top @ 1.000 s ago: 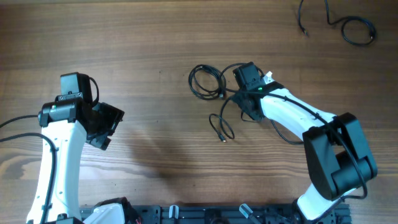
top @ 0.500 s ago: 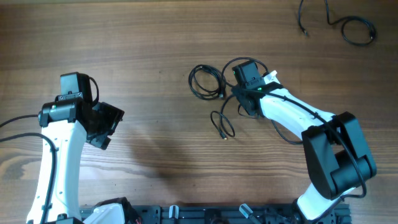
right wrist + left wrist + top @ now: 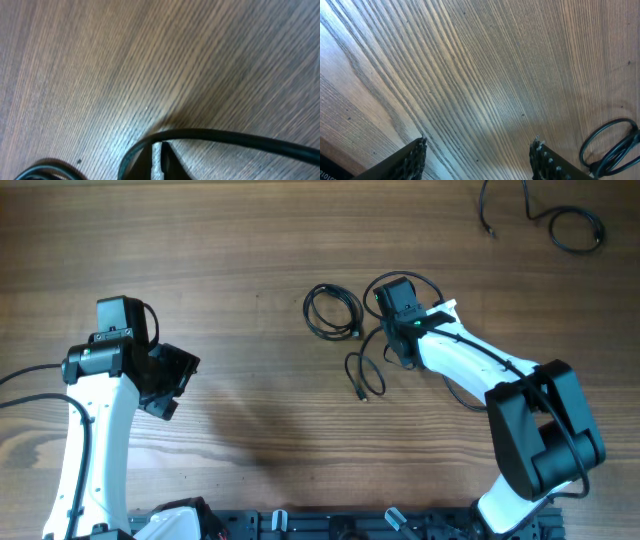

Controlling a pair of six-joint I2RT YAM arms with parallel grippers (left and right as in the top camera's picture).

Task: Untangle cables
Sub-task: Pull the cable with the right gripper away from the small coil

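The brown wooden table (image 3: 250,240) is carrying thin black cables (image 3: 333,311) looped at centre, and another black cord (image 3: 565,225) far right. The left gripper (image 3: 479,150) is hovering well left, jaws apart. The right gripper (image 3: 161,147) is holding its jaws closed beside the loops, one strand (image 3: 240,139) crossing its tips.

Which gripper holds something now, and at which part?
The right gripper seems to pinch a cable mid-strand; the left gripper holds nothing.
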